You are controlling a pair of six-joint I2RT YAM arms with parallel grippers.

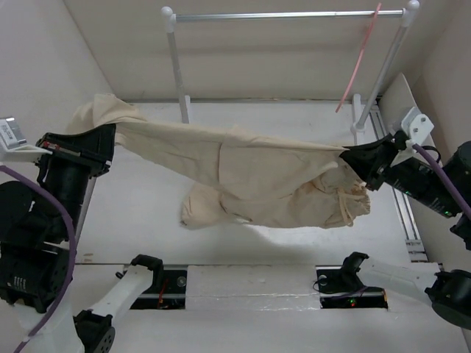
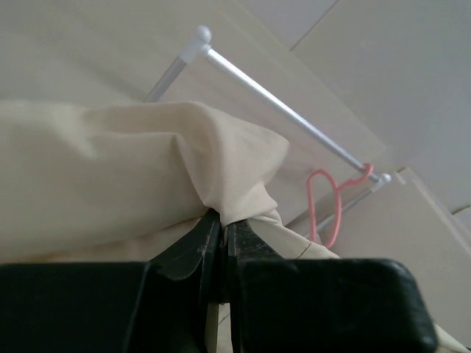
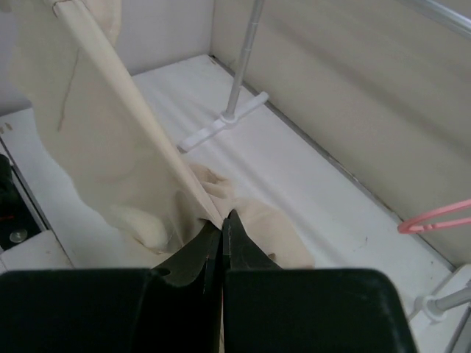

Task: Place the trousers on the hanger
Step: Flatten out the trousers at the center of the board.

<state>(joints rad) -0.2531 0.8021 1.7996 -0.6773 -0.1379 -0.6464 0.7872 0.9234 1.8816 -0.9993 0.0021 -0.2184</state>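
The beige trousers (image 1: 250, 173) hang stretched in the air between my two grippers, with folds sagging onto the table. My left gripper (image 1: 110, 136) is shut on their left end; in the left wrist view the gripper (image 2: 222, 219) pinches the cloth (image 2: 147, 162). My right gripper (image 1: 347, 156) is shut on their right end; in the right wrist view the gripper (image 3: 222, 219) pinches the taut edge of the cloth (image 3: 110, 147). The salmon-pink hanger (image 1: 360, 55) hangs from the right end of the rail and also shows in the left wrist view (image 2: 327, 206) and the right wrist view (image 3: 438, 219).
A clothes rail with a silver bar (image 1: 287, 15) on white posts (image 1: 178, 70) stands at the back of the table. Its right post (image 1: 383, 73) and foot are close to my right arm. Beige walls enclose the table on three sides.
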